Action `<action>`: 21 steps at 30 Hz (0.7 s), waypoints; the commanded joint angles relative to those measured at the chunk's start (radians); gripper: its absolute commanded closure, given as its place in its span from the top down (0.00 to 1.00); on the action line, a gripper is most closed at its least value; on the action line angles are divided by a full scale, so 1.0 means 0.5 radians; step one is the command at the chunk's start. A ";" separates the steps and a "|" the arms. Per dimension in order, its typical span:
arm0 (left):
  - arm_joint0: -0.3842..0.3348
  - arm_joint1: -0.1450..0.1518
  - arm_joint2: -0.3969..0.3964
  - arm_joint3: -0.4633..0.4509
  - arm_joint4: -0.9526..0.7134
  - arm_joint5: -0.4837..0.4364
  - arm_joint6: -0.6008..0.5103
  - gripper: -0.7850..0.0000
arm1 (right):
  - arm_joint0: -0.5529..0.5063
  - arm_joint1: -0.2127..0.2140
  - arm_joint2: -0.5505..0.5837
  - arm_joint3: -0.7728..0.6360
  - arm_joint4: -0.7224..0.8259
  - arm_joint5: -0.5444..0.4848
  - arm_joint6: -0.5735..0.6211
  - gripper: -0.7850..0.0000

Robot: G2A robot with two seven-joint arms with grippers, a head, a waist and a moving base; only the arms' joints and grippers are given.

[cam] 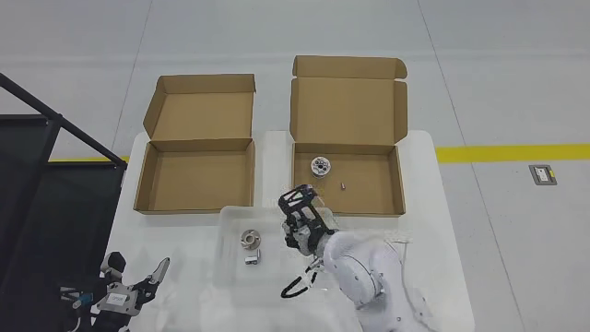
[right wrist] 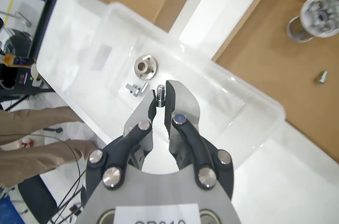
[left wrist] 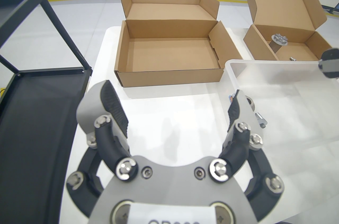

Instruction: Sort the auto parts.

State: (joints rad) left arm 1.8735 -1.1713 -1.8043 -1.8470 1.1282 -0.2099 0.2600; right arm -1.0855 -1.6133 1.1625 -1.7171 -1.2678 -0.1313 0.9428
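My right gripper point(right wrist: 160, 95) is shut on a small threaded bolt point(right wrist: 160, 96), held above the clear plastic bin point(right wrist: 267, 113). In the bin lie a round metal flange point(right wrist: 145, 66) and a small angled bracket point(right wrist: 136, 89). The right cardboard box point(cam: 369, 201) holds a grey cylindrical part point(right wrist: 313, 21) and a small bolt point(right wrist: 321, 77). The left cardboard box point(cam: 195, 180) stands open with a bare floor. My left gripper point(left wrist: 174, 103) is open over the table's near left corner, with nothing between its fingers. From above, the right gripper point(cam: 302, 214) hovers at the bin's far right edge.
A black metal rack point(left wrist: 34, 113) stands off the table's left side. Both box lids are folded back toward the far side. The white table point(cam: 433, 240) is bare to the right of the bin.
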 commanded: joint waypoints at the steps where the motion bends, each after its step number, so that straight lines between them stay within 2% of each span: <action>1: 0.000 0.000 0.000 0.000 0.000 0.000 0.000 1.00 | -0.024 0.012 0.065 -0.047 -0.003 -0.004 -0.076 0.00; 5: 0.000 0.000 0.000 0.000 0.000 0.000 0.000 1.00 | -0.035 0.031 0.200 -0.067 -0.065 0.097 -0.292 0.00; 9: 0.000 0.000 0.000 0.000 0.000 0.000 0.000 1.00 | 0.015 0.041 0.283 0.016 -0.047 0.120 -0.409 0.00; 15: 0.000 0.000 0.000 0.000 0.000 0.000 0.000 1.00 | 0.215 0.054 0.379 0.297 -0.092 0.224 -0.398 0.00; 21: 0.000 0.000 0.000 0.000 0.000 0.000 0.000 1.00 | 0.521 0.070 0.445 0.768 -0.177 0.298 -0.282 0.00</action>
State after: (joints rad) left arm 1.8735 -1.1713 -1.8043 -1.8470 1.1282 -0.2099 0.2600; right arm -0.8549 -1.5787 1.3854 -1.3860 -1.3490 0.0134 0.7950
